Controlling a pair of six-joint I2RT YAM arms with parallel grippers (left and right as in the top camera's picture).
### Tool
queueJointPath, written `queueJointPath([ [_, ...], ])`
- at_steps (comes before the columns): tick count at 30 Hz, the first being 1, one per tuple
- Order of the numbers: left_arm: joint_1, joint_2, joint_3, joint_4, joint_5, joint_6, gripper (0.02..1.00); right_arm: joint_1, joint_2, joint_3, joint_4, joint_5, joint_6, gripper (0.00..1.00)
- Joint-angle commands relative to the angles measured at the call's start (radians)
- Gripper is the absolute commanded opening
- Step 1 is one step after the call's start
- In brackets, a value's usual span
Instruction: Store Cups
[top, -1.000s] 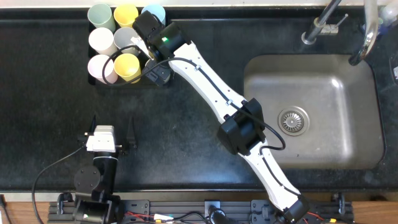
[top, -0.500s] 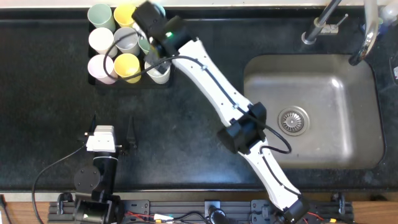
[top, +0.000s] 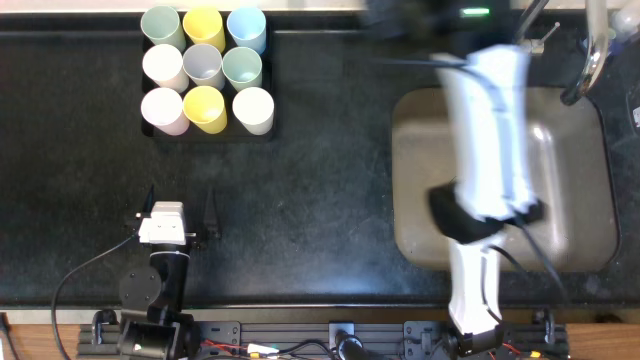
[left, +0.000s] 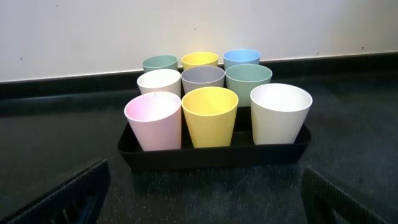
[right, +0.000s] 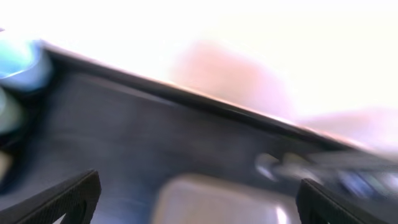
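Toward the far left corner of the bench (top: 330, 200), your black tray (top: 205, 137) is sitting with nine cups standing upright in it, three rows of three. Along the tray's near edge you are looking at the pink cup (top: 163, 110), the yellow cup (top: 205, 108) and the white cup (top: 253, 108), left to right. Behind them the second white cup (top: 163, 65), the grey cup (top: 203, 65) and the green cup (top: 242, 68) are filling the middle row. The pale green cup (top: 162, 25), the second yellow cup (top: 203, 25) and the blue cup (top: 246, 25) are lining the far edge.

Your left claw (top: 181, 200) is hanging near the bench's near left corner, well apart from the tray, its fingers spread wide and gripping nothing. It is facing the tray's near edge.

Your right arm (top: 485, 150) is showing blurred above the sink (top: 580, 110) at the bench's right end. The right claw (right: 199, 199) is showing sharp, its fingers standing spread and holding nothing.
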Motion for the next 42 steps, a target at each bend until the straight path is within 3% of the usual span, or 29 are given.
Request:
queueJointPath([
  [1, 0.003, -0.011, -0.004, 0.002, -0.008, 0.019, 0.996, -0.104, -0.245, -0.237, -0.003, -0.023, 0.058, 0.998],
  [4, 0.003, -0.011, -0.004, 0.002, -0.008, 0.019, 0.998, -0.143, -0.441, -0.553, -0.003, -0.131, 0.057, 0.996],
  [10, 0.003, -0.011, -0.004, 0.002, -0.008, 0.019, 0.998, -0.148, -0.804, -1.202, 0.097, -0.246, 0.058, 0.996],
  [13, 0.003, -0.011, -0.004, 0.002, -0.008, 0.019, 0.998, -0.146, -1.011, -1.551, 0.399, -0.209, 0.058, 0.998],
  [18, 0.003, -0.011, -0.004, 0.002, -0.008, 0.019, 0.998, -0.150, -1.357, -2.121, 1.072, -0.044, 0.039, 0.998],
  [22, 0.003, -0.011, -0.004, 0.002, -0.008, 0.019, 0.998, -0.150, -1.552, -2.452, 1.533, 0.017, -0.056, 0.998],
  [25, 0.003, -0.011, -0.004, 0.002, -0.008, 0.019, 0.998, -0.150, -1.643, -2.592, 1.670, 0.017, -0.056, 0.996],
  [36, 0.003, -0.011, -0.004, 0.002, -0.008, 0.018, 0.996, -0.151, -1.802, -2.889, 1.885, 0.016, -0.056, 0.996],
  [42, 0.003, -0.011, -0.004, 0.002, -0.008, 0.019, 0.998, -0.189, -1.941, -2.983, 1.876, 0.016, -0.056, 0.996],
])
